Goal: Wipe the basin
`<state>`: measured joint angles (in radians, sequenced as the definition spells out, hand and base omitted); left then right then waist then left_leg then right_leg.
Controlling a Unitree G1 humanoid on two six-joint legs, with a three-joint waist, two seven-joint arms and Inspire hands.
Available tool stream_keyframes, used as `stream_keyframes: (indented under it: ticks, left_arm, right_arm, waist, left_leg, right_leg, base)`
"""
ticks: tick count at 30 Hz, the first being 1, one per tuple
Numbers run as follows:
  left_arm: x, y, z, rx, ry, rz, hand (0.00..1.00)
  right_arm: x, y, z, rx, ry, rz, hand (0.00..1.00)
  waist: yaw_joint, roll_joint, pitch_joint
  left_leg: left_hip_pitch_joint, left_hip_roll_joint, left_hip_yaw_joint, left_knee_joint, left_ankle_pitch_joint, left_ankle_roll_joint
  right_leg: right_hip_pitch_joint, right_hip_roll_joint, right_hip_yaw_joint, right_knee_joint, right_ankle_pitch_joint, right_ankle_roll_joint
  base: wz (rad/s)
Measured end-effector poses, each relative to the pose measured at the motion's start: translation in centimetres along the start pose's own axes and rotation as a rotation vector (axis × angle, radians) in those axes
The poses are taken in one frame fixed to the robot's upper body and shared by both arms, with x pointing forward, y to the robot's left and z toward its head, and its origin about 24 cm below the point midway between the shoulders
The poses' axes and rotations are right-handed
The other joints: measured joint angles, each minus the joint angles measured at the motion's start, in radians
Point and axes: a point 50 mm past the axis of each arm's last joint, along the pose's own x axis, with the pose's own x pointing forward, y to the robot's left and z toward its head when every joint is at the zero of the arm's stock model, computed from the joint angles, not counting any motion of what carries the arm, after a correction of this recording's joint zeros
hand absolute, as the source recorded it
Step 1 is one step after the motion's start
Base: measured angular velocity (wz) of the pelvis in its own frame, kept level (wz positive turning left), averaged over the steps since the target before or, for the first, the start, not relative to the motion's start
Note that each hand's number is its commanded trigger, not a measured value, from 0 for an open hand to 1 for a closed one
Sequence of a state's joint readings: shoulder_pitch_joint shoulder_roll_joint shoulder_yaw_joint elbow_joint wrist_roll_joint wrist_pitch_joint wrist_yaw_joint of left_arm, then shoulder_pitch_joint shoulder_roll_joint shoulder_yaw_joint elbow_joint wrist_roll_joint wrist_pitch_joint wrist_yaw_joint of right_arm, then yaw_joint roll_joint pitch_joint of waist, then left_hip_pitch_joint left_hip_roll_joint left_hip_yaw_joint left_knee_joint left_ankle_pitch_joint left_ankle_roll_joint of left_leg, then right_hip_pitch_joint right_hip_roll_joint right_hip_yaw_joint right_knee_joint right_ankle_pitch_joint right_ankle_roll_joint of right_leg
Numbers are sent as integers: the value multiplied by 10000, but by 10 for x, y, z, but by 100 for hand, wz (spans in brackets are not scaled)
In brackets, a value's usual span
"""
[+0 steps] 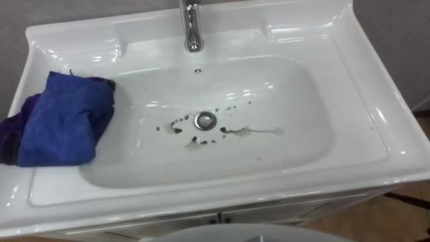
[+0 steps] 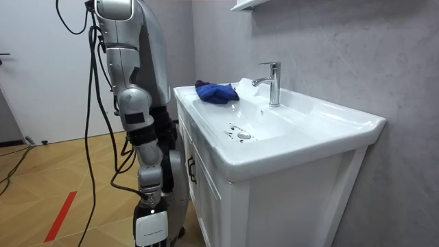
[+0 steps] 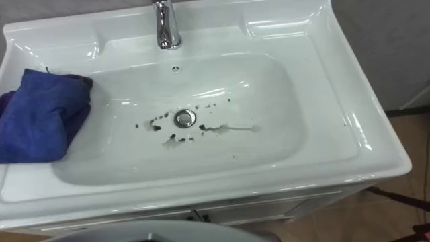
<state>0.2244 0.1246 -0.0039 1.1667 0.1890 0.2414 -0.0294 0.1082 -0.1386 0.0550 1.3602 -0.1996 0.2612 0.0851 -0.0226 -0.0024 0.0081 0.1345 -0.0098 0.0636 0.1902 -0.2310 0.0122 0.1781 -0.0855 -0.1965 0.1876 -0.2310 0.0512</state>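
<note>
The blue cloth (image 1: pixel 60 121) lies bunched on the basin (image 1: pixel 376 114) rim at the left of the frame, its outer edge cut off; dark spots (image 1: pixel 232 129) ring the drain (image 1: pixel 205 120) at centre; the left arm is probably nearer; the right hand (image 2: pixel 151 225) hangs low at the room view's lower left, and I cannot tell its state.

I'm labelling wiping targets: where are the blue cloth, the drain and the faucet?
blue cloth (image 1: pixel 64 121), left eye view, middle of its top fold
drain (image 1: pixel 205 120), left eye view, centre of the metal ring
faucet (image 1: pixel 193 27), left eye view, its upright chrome body
</note>
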Motion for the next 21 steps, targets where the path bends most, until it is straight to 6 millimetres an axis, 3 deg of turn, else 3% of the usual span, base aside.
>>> stream_keyframes:
  ticks: [21]
  left_arm:
    - [0,0,1,-12,-48,130,0]
  right_arm:
    - [0,0,-1,120,-56,-34,0]
  waist:
    - [7,51,11]
  left_leg:
    - [146,2,14,-31,0,0]
  right_leg:
    - [136,0,-14,3,2,-2]
  base:
    - [0]
